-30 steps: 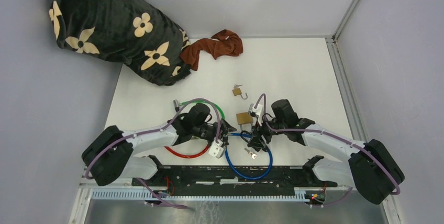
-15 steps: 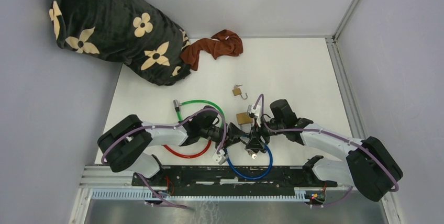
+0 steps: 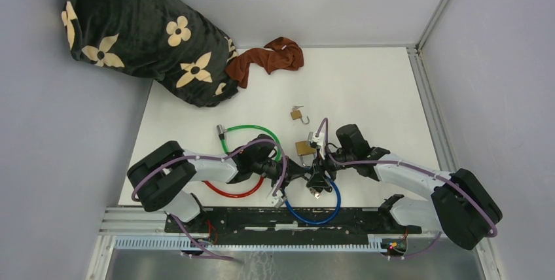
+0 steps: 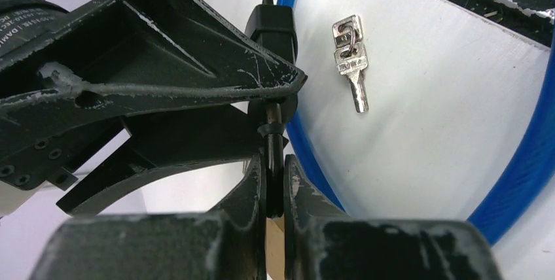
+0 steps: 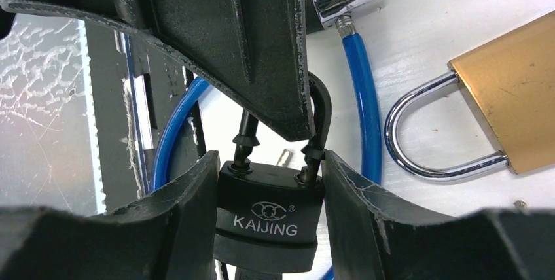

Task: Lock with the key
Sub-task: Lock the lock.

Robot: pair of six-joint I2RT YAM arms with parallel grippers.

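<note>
L pincer [image 4: 275, 170] has closed onto thin curved shackle [image 5: 322, 116] of boxy matte-black padlock [image 5: 269, 216], gripped by R pincer [image 5: 269, 165].

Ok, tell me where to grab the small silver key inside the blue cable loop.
The small silver key lies flat on the white table, so come down from above and pinch the thin edges of its head, by the ring; that probably leaves the blade free.
</note>
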